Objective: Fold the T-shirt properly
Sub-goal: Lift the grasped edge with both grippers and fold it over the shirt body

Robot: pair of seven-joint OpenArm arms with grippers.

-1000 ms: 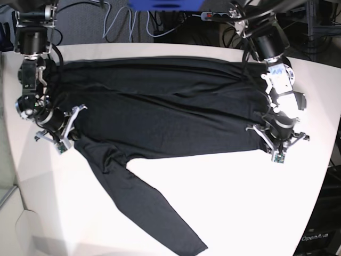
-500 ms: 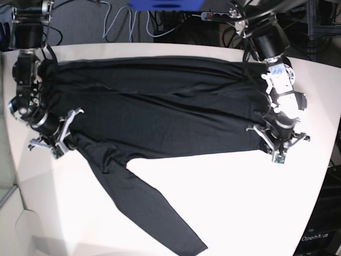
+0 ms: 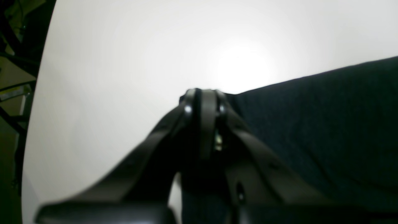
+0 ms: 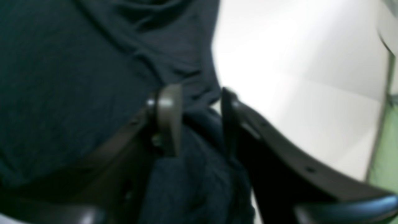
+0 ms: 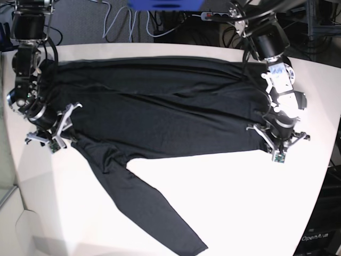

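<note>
The black T-shirt point(image 5: 160, 112) lies spread flat across the white table point(image 5: 240, 202), with one long sleeve point(image 5: 144, 208) trailing toward the front edge. In the base view my left gripper point(image 5: 273, 143) sits at the shirt's right lower corner. The left wrist view shows that gripper point(image 3: 203, 93) shut, with the edge of the fabric point(image 3: 311, 124) running into its tips. My right gripper point(image 5: 58, 134) is at the shirt's left end. Its jaws point(image 4: 197, 102) stand open, and dark cloth point(image 4: 77, 77) lies loose between and beneath them.
Cables and a power strip point(image 5: 213, 15) run behind the table's far edge. A black box point(image 5: 319, 234) stands off the table's right side. The rounded front left corner point(image 5: 32, 224) of the table is near the sleeve.
My right gripper has opened, let go of the shirt's left end and risen a little. The left arm and the shirt have stayed put.
</note>
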